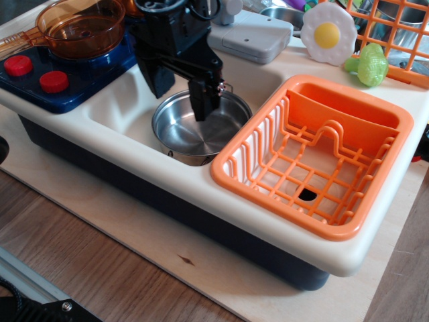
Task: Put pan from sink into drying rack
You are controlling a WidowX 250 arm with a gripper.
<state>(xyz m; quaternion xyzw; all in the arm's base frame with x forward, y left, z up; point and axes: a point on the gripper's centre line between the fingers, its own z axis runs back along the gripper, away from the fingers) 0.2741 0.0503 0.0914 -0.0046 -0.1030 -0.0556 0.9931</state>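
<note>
The drying rack (315, 154) lies open from above, its grid floor bare apart from a low arched divider (326, 139) and a back pocket; its rim overlaps the pan (199, 126) in view. The black gripper (178, 91) crowds the sink (127, 100) above the pan; bare basin remains at left.
</note>
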